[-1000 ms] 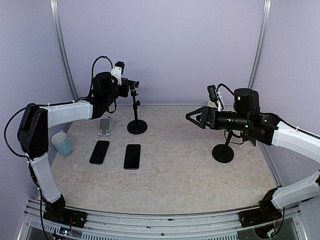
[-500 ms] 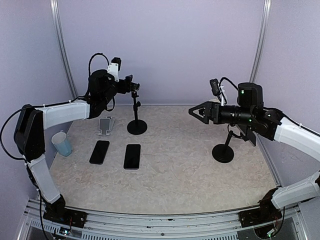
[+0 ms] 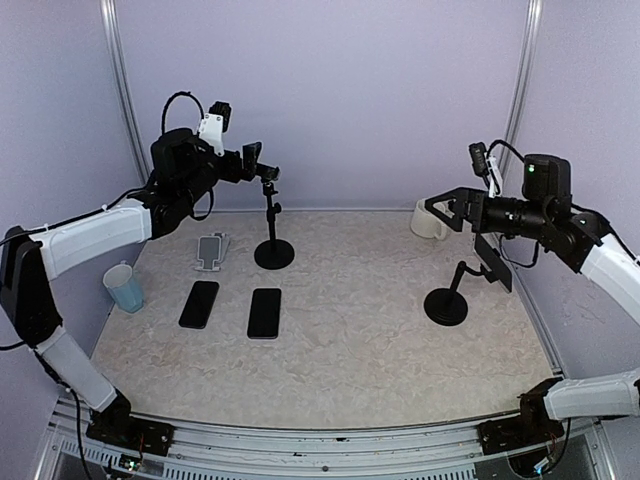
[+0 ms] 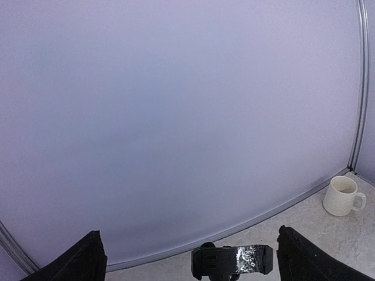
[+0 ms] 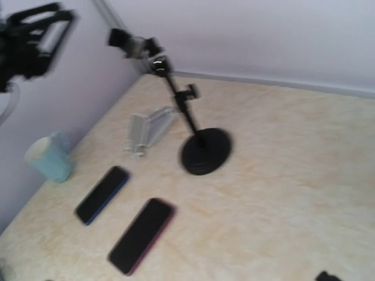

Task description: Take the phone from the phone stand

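A dark phone [image 3: 492, 263] sits tilted in the clamp of the right phone stand [image 3: 446, 305]. My right gripper [image 3: 436, 208] hangs open above and to the left of it, holding nothing; its fingertips just show at the bottom edge of the right wrist view. The left phone stand [image 3: 274, 250] has an empty clamp [image 4: 232, 260]. My left gripper [image 3: 252, 160] is open in the air just left of that clamp, and the clamp shows low between its two fingers [image 4: 88, 257] in the left wrist view. Two phones [image 3: 199, 304] [image 3: 264, 312] lie flat on the table.
A grey folding holder [image 3: 211, 250] lies behind the flat phones. A blue cup [image 3: 123, 287] stands at the left edge and a white mug [image 3: 430, 220] at the back right. Lilac walls [image 3: 320, 90] close in the table.
My left gripper has opened and drawn back up and left from the left stand's clamp. My right arm has swung right and up, away from the middle of the table.
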{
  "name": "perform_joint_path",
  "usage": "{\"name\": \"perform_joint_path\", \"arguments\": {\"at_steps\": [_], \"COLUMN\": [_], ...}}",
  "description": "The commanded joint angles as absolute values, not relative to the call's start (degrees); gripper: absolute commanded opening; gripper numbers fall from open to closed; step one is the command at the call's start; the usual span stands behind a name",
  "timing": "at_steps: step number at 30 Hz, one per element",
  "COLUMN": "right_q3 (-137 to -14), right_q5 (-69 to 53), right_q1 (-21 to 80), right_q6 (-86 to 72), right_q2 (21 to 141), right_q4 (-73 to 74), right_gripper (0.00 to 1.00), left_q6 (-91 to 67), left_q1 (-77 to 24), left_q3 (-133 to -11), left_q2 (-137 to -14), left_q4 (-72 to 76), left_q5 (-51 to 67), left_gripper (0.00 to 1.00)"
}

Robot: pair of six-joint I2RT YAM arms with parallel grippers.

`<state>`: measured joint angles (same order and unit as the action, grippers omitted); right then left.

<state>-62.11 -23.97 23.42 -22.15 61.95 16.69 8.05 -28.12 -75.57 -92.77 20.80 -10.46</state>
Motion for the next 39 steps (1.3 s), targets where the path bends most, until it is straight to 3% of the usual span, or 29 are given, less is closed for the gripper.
{"name": "perform_joint_path", "arguments": {"at_steps": [1,9,15,19,23,39], "right_q3": [-60.86,-56.08,-51.21,-49.43,-49.76,-46.53], "right_q5": [-22.62,-21.34,-33.07,-38.45,-39.95,-45.82], "right_q1": [18.30,4.35,-6.89,-11.64,-14.54,-17.73], "right_q6": [-19.21,-17.33,-20.31,-21.83,-21.15,-23.99], "right_q2": [56.79,52.65,55.94,57.68,59.97,66.28], "right_q4": [22.02,28.48,21.57,18.00,16.91,10.88], "right_gripper": [0.97,1.00,1.00,1.00,1.00,0.91], "left_q6": [10.94,11.61,9.97,8.19,6.66,6.28], "left_q1": [-31.28,-39.99,-49.07,-51.00,-53.18,-57.48], "left_q3": [-71.87,-62.96,-58.87,-55.39,-54.73,-57.08], "left_q2": [-86.03,-77.73,-76.01,-76.49,-80.88,-89.30], "left_q4": [17.60,13.51,11.58,12.69,13.52,15.31], "left_q5": [-9.51,-8.30,-8.96,-1.73,3.92,3.13], "left_gripper": [0.99,0.99,0.99,0.99,0.99,0.99]}}
